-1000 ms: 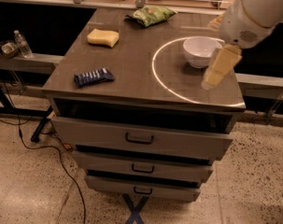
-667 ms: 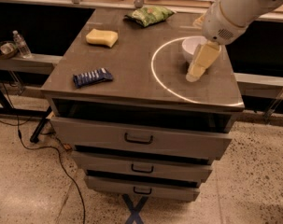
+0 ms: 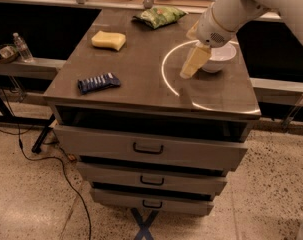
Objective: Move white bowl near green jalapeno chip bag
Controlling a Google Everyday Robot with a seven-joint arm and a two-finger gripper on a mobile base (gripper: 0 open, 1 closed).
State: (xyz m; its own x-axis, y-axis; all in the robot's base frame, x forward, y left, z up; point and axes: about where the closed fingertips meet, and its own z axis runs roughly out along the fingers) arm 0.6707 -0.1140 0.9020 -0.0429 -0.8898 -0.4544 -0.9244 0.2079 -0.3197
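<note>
The white bowl (image 3: 222, 57) stands upright on the right side of the grey cabinet top (image 3: 136, 79). The green jalapeno chip bag (image 3: 158, 16) lies at the far edge, left of the bowl and well apart from it. My gripper (image 3: 193, 60) hangs from the white arm (image 3: 241, 6), which comes in from the upper right. The gripper is just left of the bowl, low over the top, and covers the bowl's left rim. I see nothing held in it.
A yellow sponge (image 3: 109, 40) lies at the far left. A dark blue wrapped snack bar (image 3: 98, 82) lies near the front left edge. Drawers (image 3: 148, 148) are below the top. A water bottle (image 3: 21, 46) stands on a shelf at left.
The gripper has moved left, from in front of the bowl to its left side. The bowl, bag, sponge and bar have not moved.
</note>
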